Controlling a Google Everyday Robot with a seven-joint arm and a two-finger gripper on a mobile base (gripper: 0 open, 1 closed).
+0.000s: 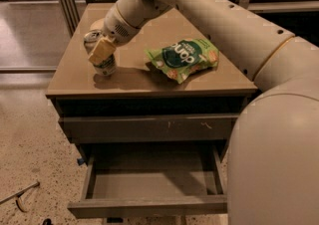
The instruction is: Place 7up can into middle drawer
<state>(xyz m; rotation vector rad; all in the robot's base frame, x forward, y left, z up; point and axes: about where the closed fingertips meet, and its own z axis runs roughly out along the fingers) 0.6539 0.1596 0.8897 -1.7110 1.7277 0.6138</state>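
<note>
The 7up can (105, 65), silver-grey with green marks, is held upright near the front left of the cabinet top (134, 82). My gripper (99, 54) reaches down from the right and is shut on the can. One pale yellow finger (100, 50) lies against the can's front side, and the other is hidden behind it. The can's base is just off the top. Below, the middle drawer (149, 185) is pulled open, showing a flat grey interior with nothing in it.
A green snack bag (183, 58) lies on the cabinet top right of the can. A shut drawer front with small pale scratches (149, 128) sits above the open drawer. My arm (224, 25) fills the right side. Speckled floor lies to the left.
</note>
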